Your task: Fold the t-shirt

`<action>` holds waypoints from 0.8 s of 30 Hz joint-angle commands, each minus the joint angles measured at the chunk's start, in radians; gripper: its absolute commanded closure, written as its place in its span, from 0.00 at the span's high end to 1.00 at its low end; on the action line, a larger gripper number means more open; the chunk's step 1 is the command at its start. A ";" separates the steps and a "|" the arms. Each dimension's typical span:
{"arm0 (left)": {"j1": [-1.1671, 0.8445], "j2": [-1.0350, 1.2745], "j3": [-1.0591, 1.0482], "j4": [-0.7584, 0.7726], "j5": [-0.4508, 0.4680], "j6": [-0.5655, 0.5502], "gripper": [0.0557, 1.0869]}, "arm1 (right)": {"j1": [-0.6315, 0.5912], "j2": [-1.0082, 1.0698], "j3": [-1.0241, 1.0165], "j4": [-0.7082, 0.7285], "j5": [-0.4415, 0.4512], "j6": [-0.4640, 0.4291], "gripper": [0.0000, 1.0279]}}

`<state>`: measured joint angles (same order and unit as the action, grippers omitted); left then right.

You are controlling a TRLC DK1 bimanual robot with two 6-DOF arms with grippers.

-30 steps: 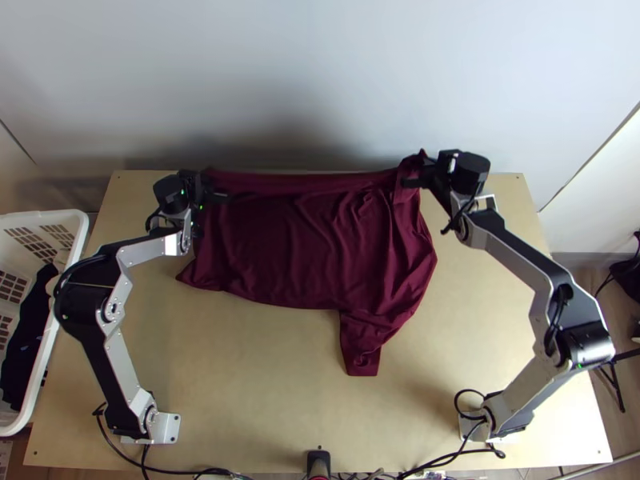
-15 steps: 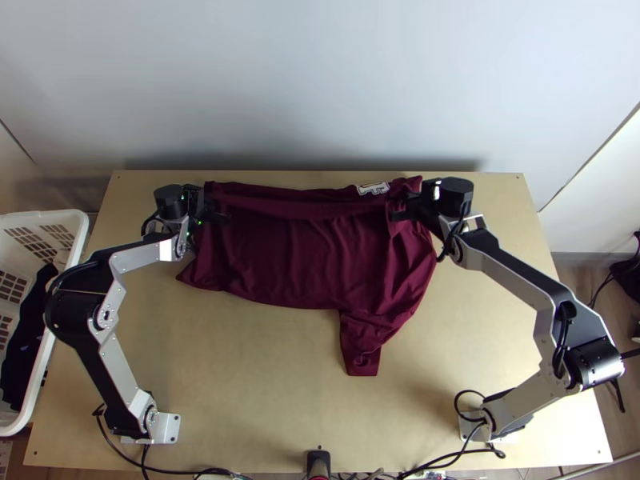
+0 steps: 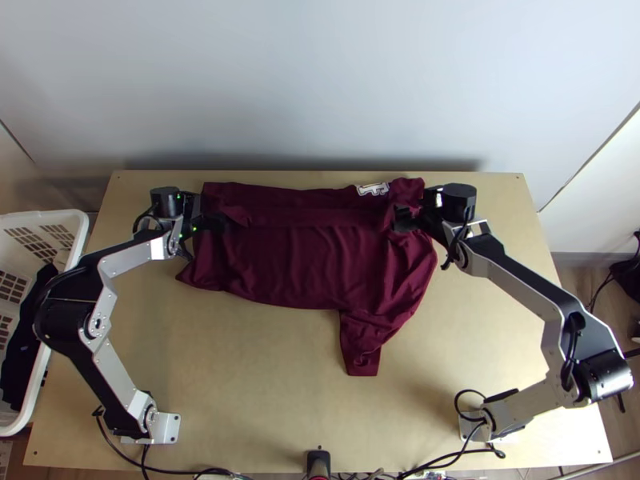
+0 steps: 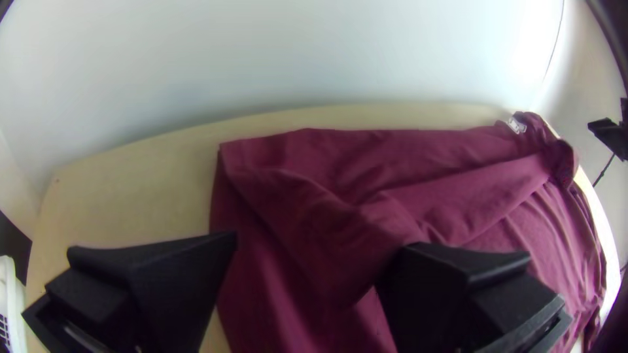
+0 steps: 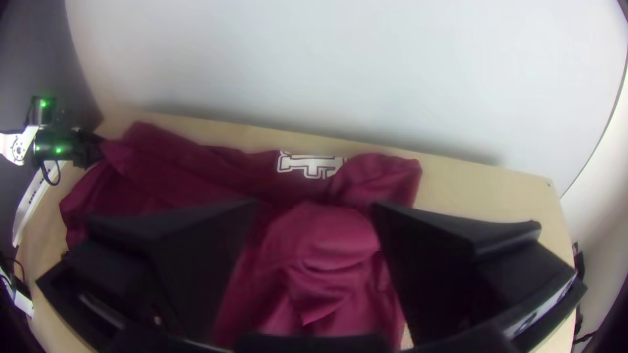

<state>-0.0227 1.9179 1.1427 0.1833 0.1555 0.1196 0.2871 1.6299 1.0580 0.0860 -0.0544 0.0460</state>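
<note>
The dark red t-shirt (image 3: 296, 272) lies across the far half of the table, its far edge turned back in a loose band, with one sleeve (image 3: 362, 352) pointing to the near edge. At the shirt's far left part, my left gripper (image 3: 214, 222) stands over the cloth. My right gripper (image 3: 406, 218) is over the far right corner. In the left wrist view the left gripper (image 4: 317, 261) is open above the folded cloth (image 4: 314, 202). Likewise in the right wrist view, the right gripper (image 5: 315, 216) is open, with bunched cloth (image 5: 327, 242) below its parted fingers.
A white basket (image 3: 60, 320) with dark cloth stands beyond the table's left edge. Behind the far edge rises a pale wall (image 3: 320, 88). Cables (image 3: 448, 460) run along the near edge. Bare wood (image 3: 240, 360) lies between the arm bases.
The shirt's far edge has come down onto the table, and a white print now shows near its right end. The right gripper moved nearer and let go; both grippers now stand open.
</note>
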 commanded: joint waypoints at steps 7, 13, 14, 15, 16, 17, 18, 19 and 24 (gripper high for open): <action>0.073 -0.204 -0.087 -0.251 0.035 -0.014 0.95 | 0.069 -0.292 -0.151 -0.170 -0.027 -0.014 0.95; 0.144 -0.373 -0.158 -0.447 0.090 0.075 0.95 | 0.147 -0.459 -0.213 -0.377 -0.032 0.003 0.95; 0.148 -0.404 -0.176 -0.473 0.099 0.089 0.95 | 0.155 -0.486 -0.227 -0.394 -0.033 0.011 0.95; 0.155 -0.438 -0.198 -0.504 0.113 0.106 0.95 | 0.161 -0.510 -0.242 -0.405 -0.035 0.023 0.95; 0.155 -0.470 -0.222 -0.528 0.119 0.117 0.95 | 0.164 -0.530 -0.256 -0.422 -0.041 0.028 0.95; 0.155 -0.502 -0.251 -0.541 0.127 0.127 0.95 | 0.165 -0.550 -0.270 -0.433 -0.048 0.031 0.95; 0.155 -0.528 -0.282 -0.542 0.131 0.132 0.95 | 0.170 -0.568 -0.285 -0.442 -0.048 0.037 0.95; 0.153 -0.548 -0.310 -0.542 0.131 0.135 0.95 | 0.173 -0.582 -0.294 -0.450 -0.048 0.045 0.95; 0.144 -0.591 -0.371 -0.601 0.131 0.138 0.95 | 0.187 -0.654 -0.299 -0.557 -0.085 0.057 0.95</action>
<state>0.1177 1.4315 0.8726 -0.3305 0.2714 0.2344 0.4446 1.0908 0.7952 -0.3450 -0.1028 0.0826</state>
